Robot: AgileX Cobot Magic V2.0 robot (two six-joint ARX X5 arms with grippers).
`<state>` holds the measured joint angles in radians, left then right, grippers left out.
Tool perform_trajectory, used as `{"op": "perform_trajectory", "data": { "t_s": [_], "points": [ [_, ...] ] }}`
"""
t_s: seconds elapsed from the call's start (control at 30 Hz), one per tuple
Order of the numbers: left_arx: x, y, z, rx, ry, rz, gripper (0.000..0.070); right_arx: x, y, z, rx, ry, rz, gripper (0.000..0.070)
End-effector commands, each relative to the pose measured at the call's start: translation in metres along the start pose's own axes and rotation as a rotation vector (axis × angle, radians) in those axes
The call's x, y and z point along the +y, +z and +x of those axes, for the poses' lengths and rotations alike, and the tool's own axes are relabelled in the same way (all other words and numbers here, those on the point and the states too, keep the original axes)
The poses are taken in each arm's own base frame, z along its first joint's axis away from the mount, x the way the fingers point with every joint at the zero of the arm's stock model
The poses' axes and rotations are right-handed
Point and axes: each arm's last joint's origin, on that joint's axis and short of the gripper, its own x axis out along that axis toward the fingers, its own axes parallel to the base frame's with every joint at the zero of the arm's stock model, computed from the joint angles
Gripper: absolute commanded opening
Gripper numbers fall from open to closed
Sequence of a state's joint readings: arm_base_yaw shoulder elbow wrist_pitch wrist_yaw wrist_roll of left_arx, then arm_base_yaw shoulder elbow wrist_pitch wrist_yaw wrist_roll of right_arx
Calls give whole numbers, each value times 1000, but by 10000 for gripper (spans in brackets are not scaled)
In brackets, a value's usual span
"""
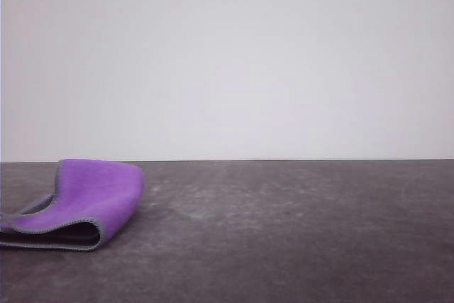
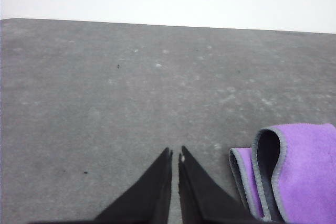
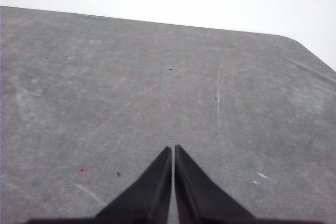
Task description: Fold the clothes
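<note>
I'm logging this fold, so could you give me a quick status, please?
Left gripper shut, holding nothing. Right gripper shut over bare table. Cloth lying doubled over, purple out, at table's left. Nothing in the way.

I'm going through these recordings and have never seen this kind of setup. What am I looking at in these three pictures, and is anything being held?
This is a two-armed robot at a table, meant to fold a cloth. One picture comes from a front camera looking forward over the dark grey tabletop. The other two come from cameras mounted on each arm's wrist, so the black pointed shapes at the bottom are that arm's own fingers.

On the table, at the robot's left, lies a small purple towel-like cloth with grey stitched edging, loosely folded over itself with a rounded, puffed fold.

The left gripper is shut, holding nothing, with the cloth beside it but apart from it. The right gripper is also shut and empty, over a bare, scuffed stretch of table.
</note>
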<state>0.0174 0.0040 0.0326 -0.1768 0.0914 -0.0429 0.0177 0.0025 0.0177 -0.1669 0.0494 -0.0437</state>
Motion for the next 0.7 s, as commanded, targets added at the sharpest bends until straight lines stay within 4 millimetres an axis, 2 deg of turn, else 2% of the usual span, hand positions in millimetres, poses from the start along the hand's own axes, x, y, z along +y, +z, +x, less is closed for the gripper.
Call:
{"op": "perform_trajectory", "data": {
  "t_s": [0.0, 0.67],
  "points": [
    [0, -7, 2, 24, 2, -5, 16, 0, -1, 1, -3, -3, 18, 6],
    [0, -7, 2, 24, 2, -5, 16, 0, -1, 1, -3, -3, 18, 6]
  ]
}}
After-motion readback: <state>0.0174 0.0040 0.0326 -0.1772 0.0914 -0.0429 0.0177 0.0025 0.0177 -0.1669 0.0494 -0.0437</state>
